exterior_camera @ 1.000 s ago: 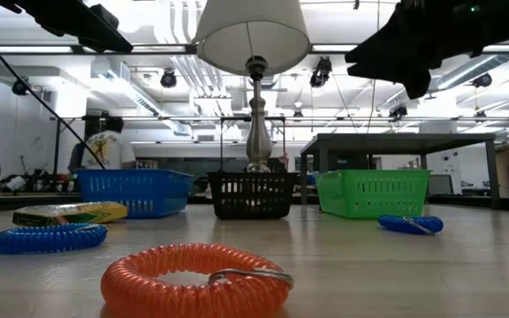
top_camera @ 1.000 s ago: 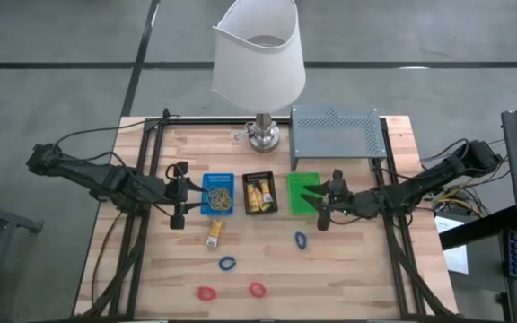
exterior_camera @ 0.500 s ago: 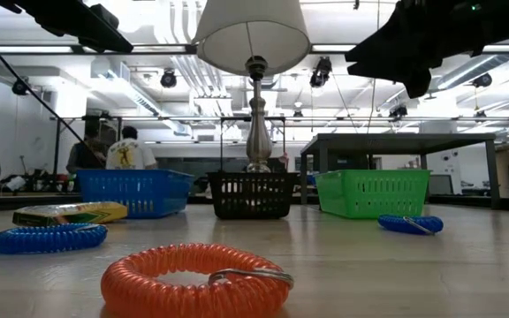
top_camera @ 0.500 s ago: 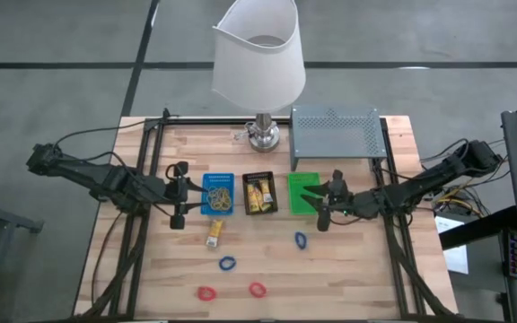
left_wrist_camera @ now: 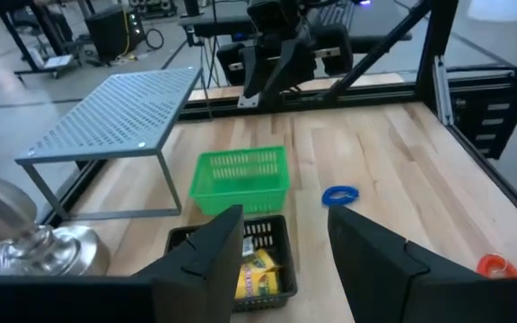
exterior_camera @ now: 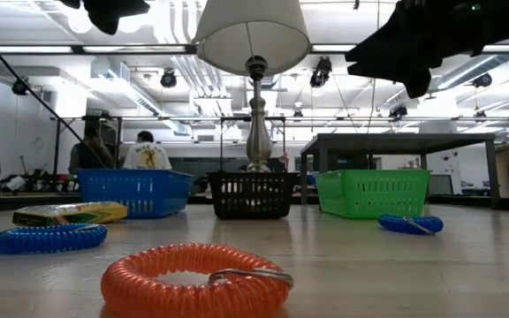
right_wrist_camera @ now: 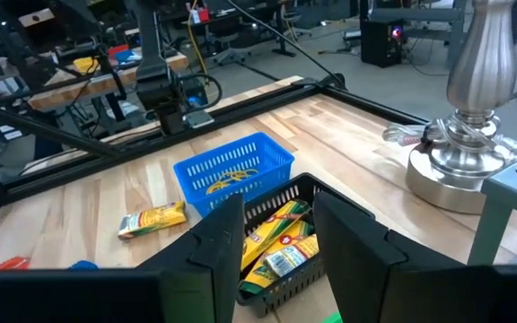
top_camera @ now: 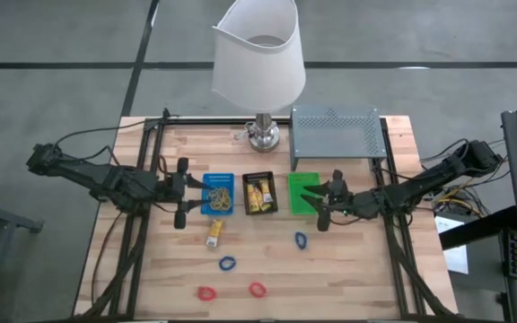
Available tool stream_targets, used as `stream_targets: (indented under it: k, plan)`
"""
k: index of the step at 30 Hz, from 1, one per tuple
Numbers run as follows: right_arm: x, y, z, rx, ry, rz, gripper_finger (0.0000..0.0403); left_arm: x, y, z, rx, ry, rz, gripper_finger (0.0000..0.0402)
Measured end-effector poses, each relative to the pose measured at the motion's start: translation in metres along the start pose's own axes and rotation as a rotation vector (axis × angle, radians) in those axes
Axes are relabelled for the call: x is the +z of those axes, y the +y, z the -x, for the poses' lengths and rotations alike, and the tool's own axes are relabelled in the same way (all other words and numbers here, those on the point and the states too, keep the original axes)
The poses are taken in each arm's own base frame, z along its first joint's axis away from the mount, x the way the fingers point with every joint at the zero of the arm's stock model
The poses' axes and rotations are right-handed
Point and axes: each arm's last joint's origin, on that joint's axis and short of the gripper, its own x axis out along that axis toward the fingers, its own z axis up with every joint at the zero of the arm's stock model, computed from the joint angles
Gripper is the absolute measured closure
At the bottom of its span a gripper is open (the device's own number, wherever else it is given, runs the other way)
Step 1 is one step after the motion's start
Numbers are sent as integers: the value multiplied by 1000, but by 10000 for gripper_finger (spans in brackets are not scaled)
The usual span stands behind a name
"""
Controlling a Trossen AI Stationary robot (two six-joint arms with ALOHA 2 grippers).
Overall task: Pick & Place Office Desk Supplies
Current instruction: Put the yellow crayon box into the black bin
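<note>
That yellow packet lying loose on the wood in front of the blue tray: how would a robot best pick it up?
A judgement: come straight down on the long, flat yellow packet with red marks and pinch it across its narrow width, near the middle. It lies flat on the wooden table, so its edges are hard to reach from the side. The open left tool is nearest.

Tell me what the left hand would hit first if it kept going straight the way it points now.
Most likely the blue tray. From above, the left hand, fingers open, points across the table at it. The hand looks raised, though, so it might pass over that tray and the black tray. Height is hard to judge.
</note>
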Motion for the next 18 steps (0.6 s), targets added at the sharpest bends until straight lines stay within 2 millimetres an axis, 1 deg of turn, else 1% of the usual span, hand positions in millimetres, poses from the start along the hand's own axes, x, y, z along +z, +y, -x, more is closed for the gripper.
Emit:
stream_targets:
  k: [7,9,12,14,18]
  plan:
    - [0,0,0,0,0,0,268,1,0,0,0,-7,8,233]
    - [0,0,0,0,0,0,268,1,0,0,2,-7,88,233]
    - [0,0,0,0,0,0,268,-1,1,-3,57,7,297,233]
    - [0,0,0,0,1,0,268,-6,0,-6,95,46,343,233]
    - [0,0,0,0,1,1,268,-11,-2,-14,113,90,441,233]
